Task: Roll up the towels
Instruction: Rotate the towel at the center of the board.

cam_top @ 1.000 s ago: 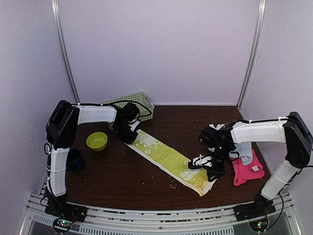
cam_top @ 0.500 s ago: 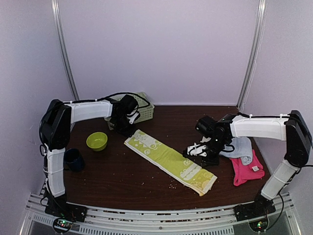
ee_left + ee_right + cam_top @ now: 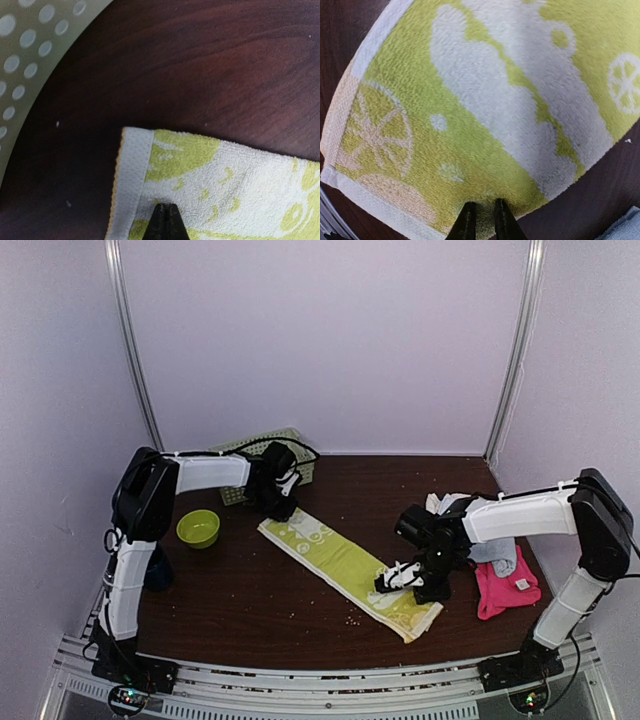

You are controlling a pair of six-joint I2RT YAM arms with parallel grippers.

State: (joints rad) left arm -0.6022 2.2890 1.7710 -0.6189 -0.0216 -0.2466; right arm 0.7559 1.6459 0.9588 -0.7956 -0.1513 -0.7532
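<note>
We are seeing a long lime-green terry towel with pale lemon print (image 3: 345, 565) lying flat and unrolled. One end is under the left gripper (image 3: 165, 220), fingertips pressed together, the other under the right gripper (image 3: 483, 220), jaws nearly closed; we cannot tell whether either is pinching cloth. We are judging rolling unstarted, with a hot pink cloth (image 3: 500, 590) and a light blue cloth (image 3: 492, 545) waiting beside the right gripper.

**Towel Corner Under the Tool**

At 6 o'clock the left tool (image 3: 166, 220) had its tips pressed together on the lime-green towel (image 3: 225, 172), just inside the pale hem. The towel's corner lay flat on the dark table (image 3: 210, 65). A perforated green basket (image 3: 27, 60) filled 10 o'clock, apart from the towel.
</note>
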